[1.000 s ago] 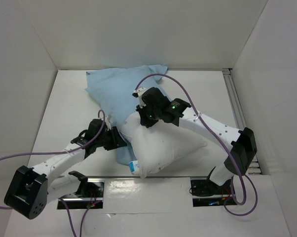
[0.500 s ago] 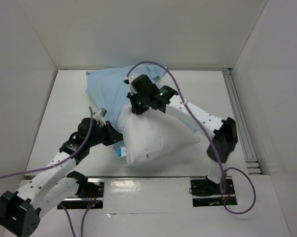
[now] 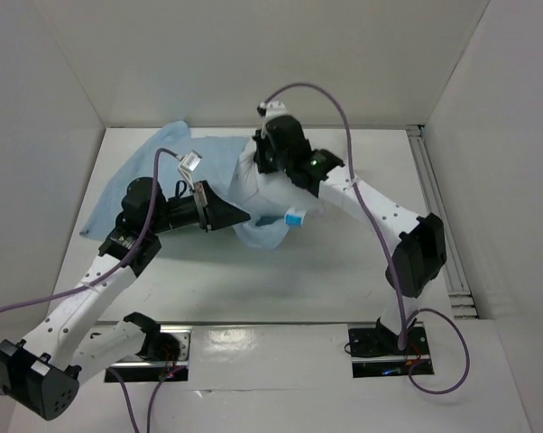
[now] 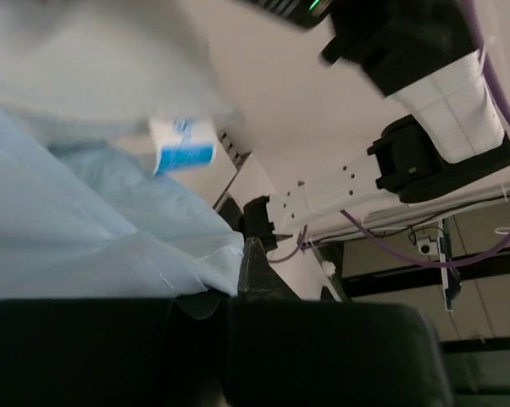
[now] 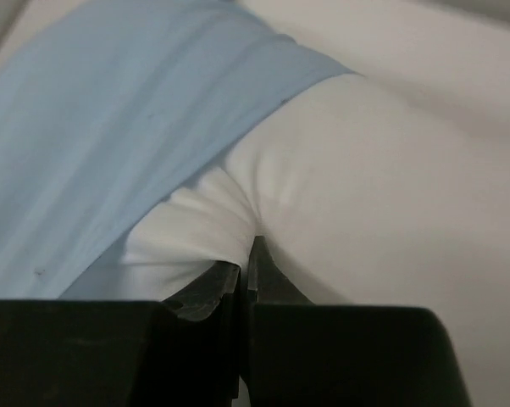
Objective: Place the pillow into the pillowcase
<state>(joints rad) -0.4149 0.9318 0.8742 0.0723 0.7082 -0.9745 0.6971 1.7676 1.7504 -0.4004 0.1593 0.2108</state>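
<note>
Now, pillowcase (image 3: 219, 167): light blue, spread left of the pillow and draped around the pillow's near-left corner; it has been dragged leftward within the last second.
Left tool (image 3: 243, 216): just left of the pillow, jaws together, clamped on the pillowcase hem; a second ago it stood half apart.
Pillow (image 3: 264, 194): white and bunched, with its label (image 3: 294, 217) at the near-right corner; it has moved from the near side of the bench (image 3: 362, 271) to the far side.
Right tool (image 3: 262, 164): at the pillow's far end, jaws pinched on a fold of the pillow.
Meaning: insertion seems begun; most of the pillow probably remains outside.
</note>
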